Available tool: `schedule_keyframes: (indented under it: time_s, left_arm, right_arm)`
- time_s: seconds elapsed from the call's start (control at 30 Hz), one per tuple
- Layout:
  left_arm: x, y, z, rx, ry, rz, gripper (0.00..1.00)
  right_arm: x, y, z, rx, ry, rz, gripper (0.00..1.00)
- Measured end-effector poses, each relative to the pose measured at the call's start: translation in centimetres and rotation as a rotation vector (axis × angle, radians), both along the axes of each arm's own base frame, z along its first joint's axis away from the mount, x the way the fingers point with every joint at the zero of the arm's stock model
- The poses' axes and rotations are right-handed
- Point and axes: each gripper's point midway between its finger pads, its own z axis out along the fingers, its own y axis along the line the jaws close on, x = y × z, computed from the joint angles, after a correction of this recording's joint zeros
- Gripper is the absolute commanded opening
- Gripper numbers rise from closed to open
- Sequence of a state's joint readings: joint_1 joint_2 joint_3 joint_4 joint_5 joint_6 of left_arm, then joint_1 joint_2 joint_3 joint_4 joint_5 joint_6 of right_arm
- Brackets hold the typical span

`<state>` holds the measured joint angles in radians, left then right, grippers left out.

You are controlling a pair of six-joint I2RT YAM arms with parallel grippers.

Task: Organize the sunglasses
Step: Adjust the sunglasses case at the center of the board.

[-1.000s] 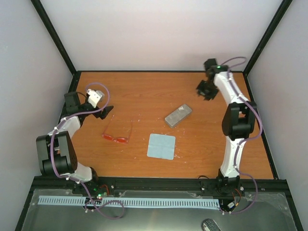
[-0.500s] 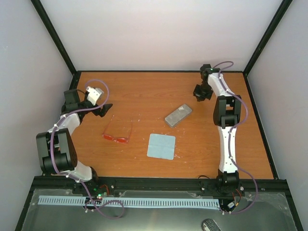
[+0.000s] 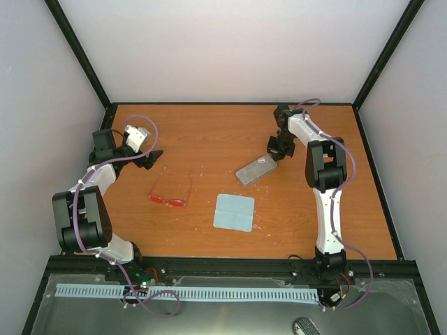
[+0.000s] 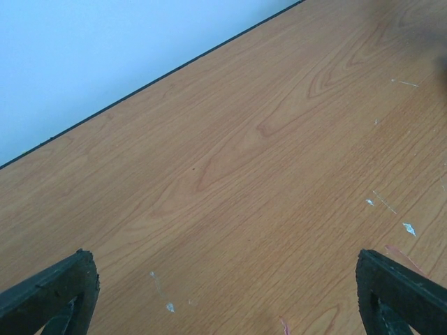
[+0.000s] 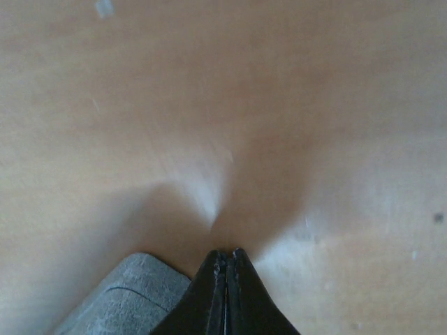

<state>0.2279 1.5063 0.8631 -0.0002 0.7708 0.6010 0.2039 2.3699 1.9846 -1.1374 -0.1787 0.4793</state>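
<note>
The sunglasses, red-orange with thin temple arms pointing toward the back, lie on the table left of centre. My left gripper hovers just behind and left of them, jaws wide open; its wrist view shows only bare wood between the fingertips, plus a thin red sliver at the bottom edge. My right gripper is shut with nothing in it, its tip low at the far right end of the grey case. In the right wrist view the closed fingers sit beside the case's corner.
A light blue square cloth lies in front of the case, near the table's middle. Black frame rails border the wooden table, with white walls behind.
The right arm swung left from the back right corner down to the case's end, and its jaws closed. The case has shifted slightly left. The left arm and sunglasses stayed put.
</note>
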Motion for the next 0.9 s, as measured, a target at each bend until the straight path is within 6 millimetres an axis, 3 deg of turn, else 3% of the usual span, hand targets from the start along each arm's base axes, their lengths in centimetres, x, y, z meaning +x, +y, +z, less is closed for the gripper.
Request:
schedule_keyframes:
  time_s: [0.23,0.4,0.47,0.53,0.6,0.63,0.8,0.9]
  left_arm:
    - [-0.5,-0.2,-0.8,-0.009,0.019,-0.006,0.99]
    - [-1.1,-0.5,-1.4,-0.02,0.033,-0.015,0.99]
    - [-1.3,-0.6,-1.4,-0.022,0.032,-0.019,0.99]
    - [-1.4,-0.7,-1.4,-0.023,0.031,-0.021,0.99]
    - [-1.4,-0.7,-1.2,-0.022,0.026,-0.021,0.99]
    - [-1.4,-0.7,-1.2,-0.021,0.025,-0.021,0.99]
    - [-1.4,-0.7,-1.1,-0.008,0.013,-0.028,1.0]
    - [-1.3,-0.6,-1.1,0.008,-0.001,-0.034,0.99]
  right_arm:
    - [-4.7,0.5,0.1,0.002,0.08,0.022,0.03]
    - [-8.1,2.9,0.9,0.031,0.116,0.081,0.05]
    - [-9.2,4.1,1.8,0.032,0.115,0.117,0.17]
    - [-9.9,4.5,3.2,0.008,0.094,0.15,0.41]
    - [-10.2,4.9,4.1,-0.006,0.068,0.187,0.83]
    - [-10.2,4.9,5.0,-0.017,0.04,0.213,0.97]
    - [-9.3,4.6,11.3,-0.059,-0.203,0.415,1.0]
    - [-9.1,4.6,13.5,-0.081,-0.318,0.562,1.0]
